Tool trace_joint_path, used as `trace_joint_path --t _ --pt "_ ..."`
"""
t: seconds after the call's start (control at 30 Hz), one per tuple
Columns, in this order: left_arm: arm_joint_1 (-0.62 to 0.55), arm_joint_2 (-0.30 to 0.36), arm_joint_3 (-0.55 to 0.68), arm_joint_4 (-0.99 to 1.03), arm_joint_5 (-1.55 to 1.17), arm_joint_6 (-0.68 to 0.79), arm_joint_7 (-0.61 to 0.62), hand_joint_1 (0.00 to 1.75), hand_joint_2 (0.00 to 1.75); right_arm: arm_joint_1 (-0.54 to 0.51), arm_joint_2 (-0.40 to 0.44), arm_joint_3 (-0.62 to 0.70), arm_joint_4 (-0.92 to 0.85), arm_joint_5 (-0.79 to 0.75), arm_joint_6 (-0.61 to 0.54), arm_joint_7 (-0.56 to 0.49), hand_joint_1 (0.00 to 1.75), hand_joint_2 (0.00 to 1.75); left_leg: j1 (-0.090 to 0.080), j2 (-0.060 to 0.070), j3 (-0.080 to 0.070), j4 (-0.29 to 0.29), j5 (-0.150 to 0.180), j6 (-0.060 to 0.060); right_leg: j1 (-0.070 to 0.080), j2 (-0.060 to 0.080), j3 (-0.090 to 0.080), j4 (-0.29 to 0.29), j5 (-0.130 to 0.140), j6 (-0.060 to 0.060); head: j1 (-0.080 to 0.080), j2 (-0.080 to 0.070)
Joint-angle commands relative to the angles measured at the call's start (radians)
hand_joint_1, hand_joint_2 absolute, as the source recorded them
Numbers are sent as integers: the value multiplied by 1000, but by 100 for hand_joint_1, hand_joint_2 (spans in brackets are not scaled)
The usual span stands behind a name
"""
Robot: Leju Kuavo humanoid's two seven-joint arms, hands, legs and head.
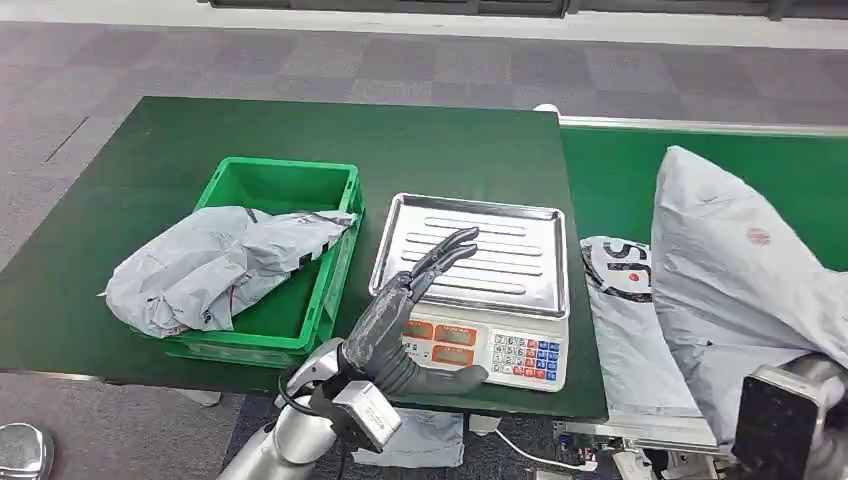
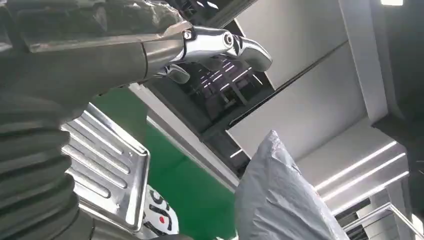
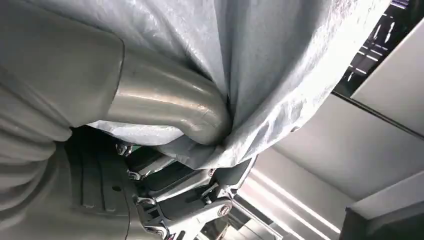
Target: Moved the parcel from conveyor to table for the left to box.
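My right hand grips a large grey plastic parcel, thumb pressed into its crumpled film. The parcel hangs lifted above the green conveyor at the right, and it hides the hand in the head view. My left hand hovers open over the front of a scale, fingers spread toward the steel weighing tray, holding nothing. The same parcel rises beside that tray in the left wrist view. A green crate stands on the dark green table left of the scale.
Another grey parcel lies draped over the crate's front left rim. A flat grey bag with a black logo rests on the conveyor beside the scale. The scale's keypad faces the table's near edge. Grey carpet surrounds the table.
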Motion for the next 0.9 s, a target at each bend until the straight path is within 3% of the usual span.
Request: trace_joint_path --t 0.03,0.9 --pt "-24 14 -5 45 0 -7 4 0 175 -31 -4 -9 57 -6 13 0 175 175 1 2 3 -2 0 0 2 1 3 -3 1 -1 0 0" --pt "-30 25 -9 56 2 -3 5 0 175 -47 -19 -3 114 -12 25 3 175 175 0 1 2 -1 0 0 1 1 2 -2 1 -1 0 0"
